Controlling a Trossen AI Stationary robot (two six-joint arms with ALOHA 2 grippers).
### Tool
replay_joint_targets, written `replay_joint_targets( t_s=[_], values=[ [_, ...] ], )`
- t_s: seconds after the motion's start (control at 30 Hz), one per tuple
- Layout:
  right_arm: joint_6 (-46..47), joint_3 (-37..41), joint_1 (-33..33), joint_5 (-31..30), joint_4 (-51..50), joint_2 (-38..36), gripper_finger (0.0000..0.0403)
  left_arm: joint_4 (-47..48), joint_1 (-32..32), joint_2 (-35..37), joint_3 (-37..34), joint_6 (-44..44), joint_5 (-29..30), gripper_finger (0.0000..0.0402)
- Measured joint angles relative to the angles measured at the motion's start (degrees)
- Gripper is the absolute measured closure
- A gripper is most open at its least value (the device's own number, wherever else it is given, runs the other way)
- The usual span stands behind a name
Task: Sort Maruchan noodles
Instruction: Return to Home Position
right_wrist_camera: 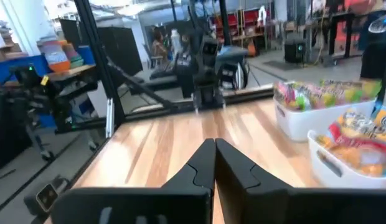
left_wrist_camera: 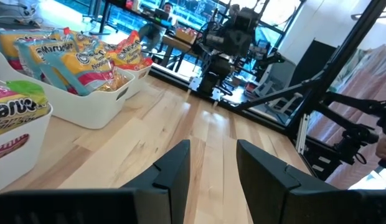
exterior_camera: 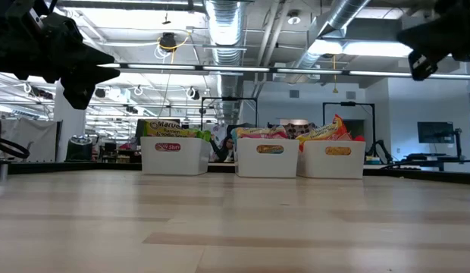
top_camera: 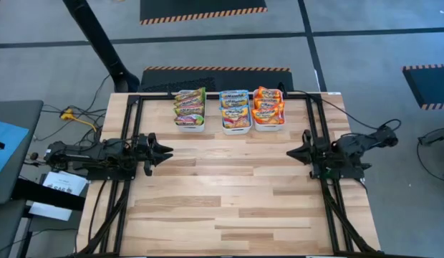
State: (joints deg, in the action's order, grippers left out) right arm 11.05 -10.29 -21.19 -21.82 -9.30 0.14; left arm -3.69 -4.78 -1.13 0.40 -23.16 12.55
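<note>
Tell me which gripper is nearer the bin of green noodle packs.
Left. The left gripper sits just short of the green-pack bin, slightly leftward; the right gripper is across the table, off the orange-pack bin.

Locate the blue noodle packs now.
High view: the blue noodle packs sit in the middle white bin at the far edge of the table, between the green-pack bin and the orange-pack bin.
</note>
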Motion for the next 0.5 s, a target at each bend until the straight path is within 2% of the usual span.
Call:
replay_joint_targets(
  t_s=[0.3, 0.5],
  values=[
    [6.41, 5.75, -0.02, 0.39, -0.38, 0.11, 0.0369, 0.0, 0.0, -0.04, -0.02, 0.0, -0.13, 0.0285],
    [5.65, 5.84, 0.0, 0.55, -0.16, 0.06, 0.0369, 0.0, 0.0, -0.04, -0.02, 0.0, -0.14, 0.0285]
  ],
)
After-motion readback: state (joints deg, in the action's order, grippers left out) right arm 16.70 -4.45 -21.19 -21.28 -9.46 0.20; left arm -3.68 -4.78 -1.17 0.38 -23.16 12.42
